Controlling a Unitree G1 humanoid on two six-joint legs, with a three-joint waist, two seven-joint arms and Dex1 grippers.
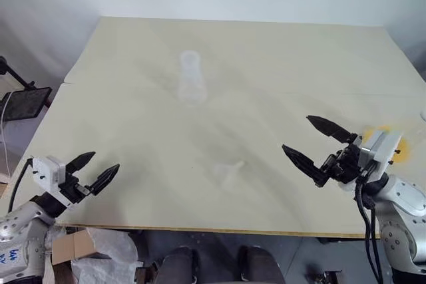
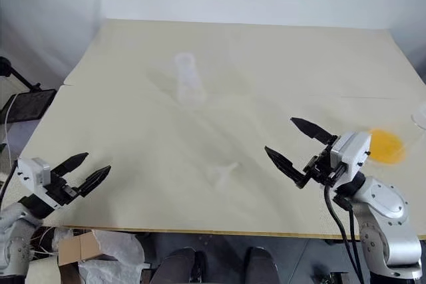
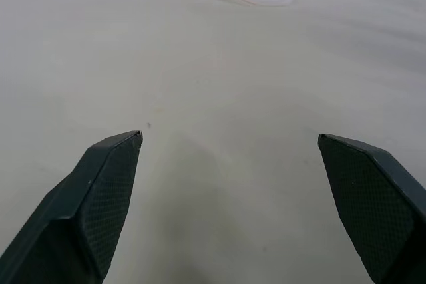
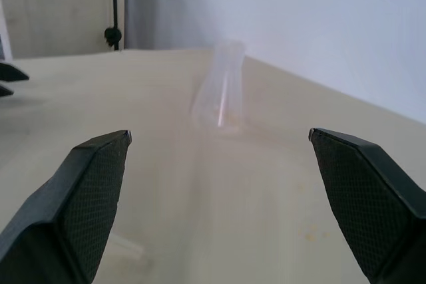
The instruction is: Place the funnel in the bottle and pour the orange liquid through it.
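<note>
Both sets of jaws stand wide apart and hold nothing. The funnel (image 2: 225,171) lies on its side on the pale table (image 1: 266,58), in the near middle. The left gripper (image 1: 98,169) hovers well to the left of the funnel, at the table's near edge, its arm reaching in roughly level and pointing across the table. The right gripper (image 2: 291,140) hangs to the right of the funnel, above the table, tilted slightly up and aimed toward the far left. The bottle (image 1: 191,79) stands upright well beyond the funnel, apparently empty. The orange liquid (image 2: 385,145) shows as a round patch well right of the funnel, just behind the right wrist; its glass is too faint to make out.
</note>
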